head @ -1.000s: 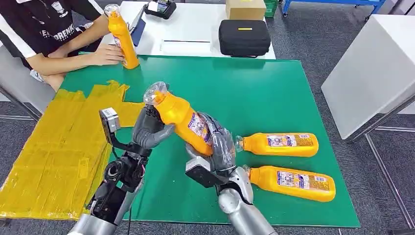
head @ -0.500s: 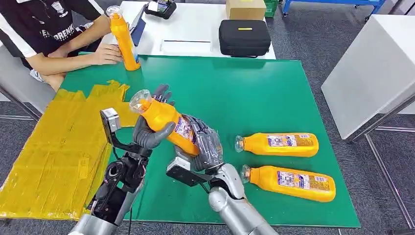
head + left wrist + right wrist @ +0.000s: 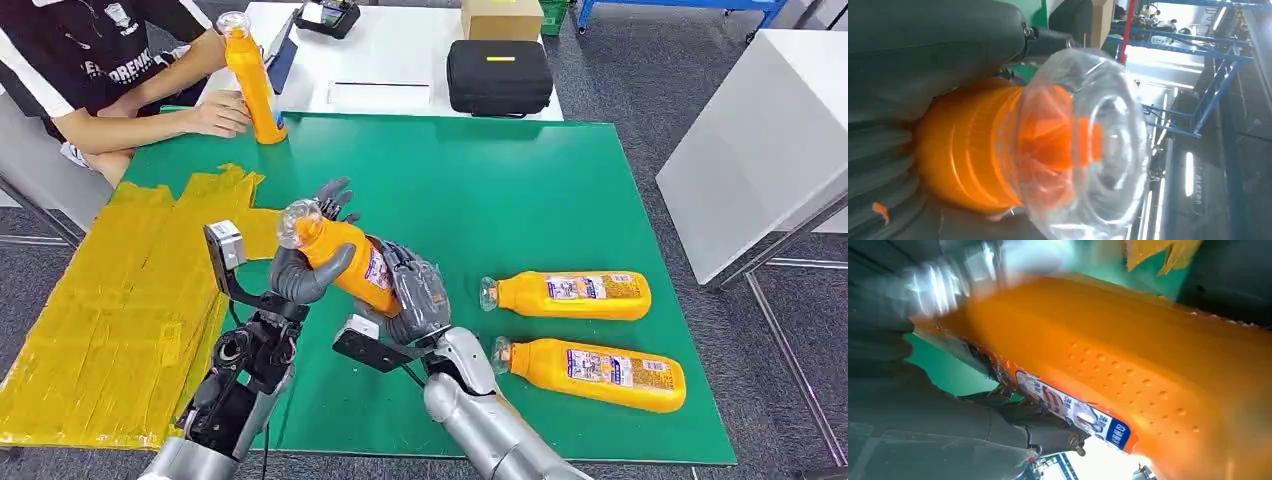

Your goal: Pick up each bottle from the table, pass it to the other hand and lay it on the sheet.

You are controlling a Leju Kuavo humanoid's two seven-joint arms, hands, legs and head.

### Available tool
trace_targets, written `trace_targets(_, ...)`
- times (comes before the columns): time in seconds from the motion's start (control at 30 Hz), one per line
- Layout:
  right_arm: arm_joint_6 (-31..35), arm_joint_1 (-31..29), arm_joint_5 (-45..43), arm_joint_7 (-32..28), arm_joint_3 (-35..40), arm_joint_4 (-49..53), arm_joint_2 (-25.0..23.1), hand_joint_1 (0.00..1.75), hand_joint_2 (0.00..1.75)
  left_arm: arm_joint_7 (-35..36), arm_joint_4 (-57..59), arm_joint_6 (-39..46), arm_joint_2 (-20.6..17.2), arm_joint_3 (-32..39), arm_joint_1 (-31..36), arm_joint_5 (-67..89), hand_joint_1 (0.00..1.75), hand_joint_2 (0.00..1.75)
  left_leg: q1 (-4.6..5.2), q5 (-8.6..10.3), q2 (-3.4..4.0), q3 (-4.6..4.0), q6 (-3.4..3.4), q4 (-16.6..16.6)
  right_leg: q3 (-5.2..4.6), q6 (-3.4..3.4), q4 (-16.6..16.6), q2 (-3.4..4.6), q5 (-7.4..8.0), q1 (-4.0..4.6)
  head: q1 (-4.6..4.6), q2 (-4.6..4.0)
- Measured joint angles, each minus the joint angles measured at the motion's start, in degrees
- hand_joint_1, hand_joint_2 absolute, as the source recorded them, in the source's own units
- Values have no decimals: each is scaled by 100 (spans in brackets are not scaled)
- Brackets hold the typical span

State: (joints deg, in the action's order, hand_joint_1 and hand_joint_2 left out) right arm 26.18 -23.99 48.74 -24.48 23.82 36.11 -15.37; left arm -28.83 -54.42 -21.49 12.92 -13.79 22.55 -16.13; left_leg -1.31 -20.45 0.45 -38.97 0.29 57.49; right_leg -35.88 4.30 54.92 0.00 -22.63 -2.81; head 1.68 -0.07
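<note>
Both hands on one bottle above the green table: left hand is closing round its neck, right hand grips its base. Two bottles lie right; yellow sheet left.

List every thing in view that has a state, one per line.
Orange plastic bottle with clear cap: tilted, off the table, held by the right hand.
Left hand: closing round its neck end.
Right hand: grips its base.
Two orange bottles: lying on the green mat.
Fourth orange bottle: upright, a person's hand on it.
</note>
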Motion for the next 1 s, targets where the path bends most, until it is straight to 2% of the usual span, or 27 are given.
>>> trace_targets(0.73, 223, -67, -109, -175, -55, -271, -33, 175, 175, -26, 125, -72, 2, 81, 92, 2, 175, 175, 0, 0, 0, 0, 0, 0, -1, 0, 0, 0, 0, 0, 0, 0)
trace_targets(0.77, 234, -67, -118, -179, -57, -271, -33, 164, 175, -35, 138, -72, 4, 81, 97, 2, 175, 175, 0, 0, 0, 0, 0, 0, -1, 0, 0, 0, 0, 0, 0, 0)
trace_targets(0.8, 245, -67, -127, -184, -57, -271, -33, 21, 175, -37, 146, -74, 4, 81, 101, 2, 175, 175, 0, 0, 0, 0, 0, 0, -1, 0, 0, 0, 0, 0, 0, 0)
trace_targets(0.83, 247, -67, -135, -188, -59, -271, -33, 0, 175, -37, 151, -74, 4, 83, 106, 2, 175, 175, 0, 0, 0, 0, 0, 0, -1, 0, 0, 0, 0, 0, 0, 0)
trace_targets(1.0, 328, -67, -205, -262, -68, -269, -77, 0, 175, -52, 192, -37, 11, 87, 142, 4, 175, 175, 0, 0, 0, 0, 0, 0, -2, 0, 0, 1, 0, 0, 2, 0)
